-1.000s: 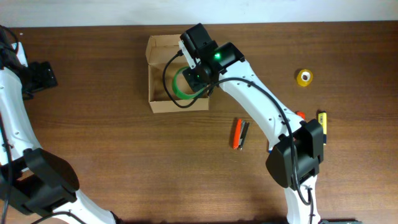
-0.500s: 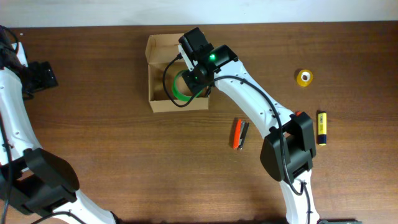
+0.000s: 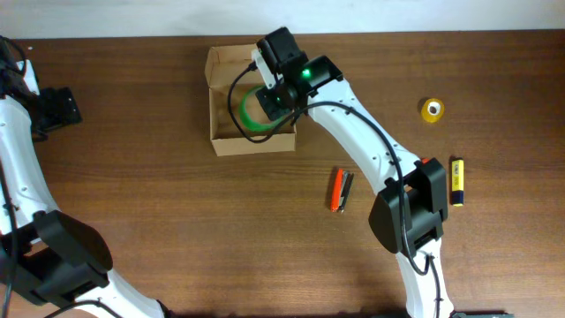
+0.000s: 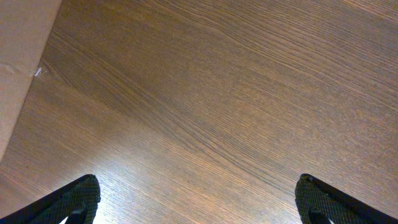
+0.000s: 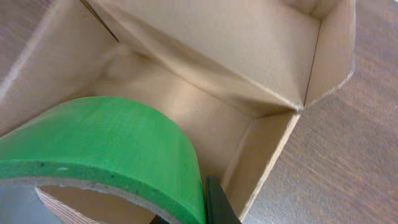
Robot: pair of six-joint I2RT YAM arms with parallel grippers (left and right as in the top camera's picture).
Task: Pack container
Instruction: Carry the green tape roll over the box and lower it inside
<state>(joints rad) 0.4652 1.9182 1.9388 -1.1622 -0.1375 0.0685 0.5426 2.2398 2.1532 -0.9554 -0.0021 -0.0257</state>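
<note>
The container (image 3: 214, 106), an open tan cardboard box, stands at the back middle of the table. Its inside walls fill the right wrist view (image 5: 267, 50). My right gripper (image 3: 270, 99) reaches down into the box and is shut on a green tape roll (image 3: 251, 113). In the right wrist view the roll (image 5: 106, 149) is large at the lower left, with one black finger (image 5: 216, 200) pressed against its outer side. The other finger is hidden. My left gripper (image 3: 58, 108) is open and empty over bare wood at the far left (image 4: 199, 208).
A small yellow tape roll (image 3: 432, 109) lies at the far right. A yellow and black pen (image 3: 456, 181) lies right of the arm's base. Orange and black pens (image 3: 340, 190) lie in front of the box. The table's far edge runs just behind the box.
My right gripper has moved a little toward the back with the green roll, deeper into the box. The box has shifted slightly toward the back. The left arm has not moved.
</note>
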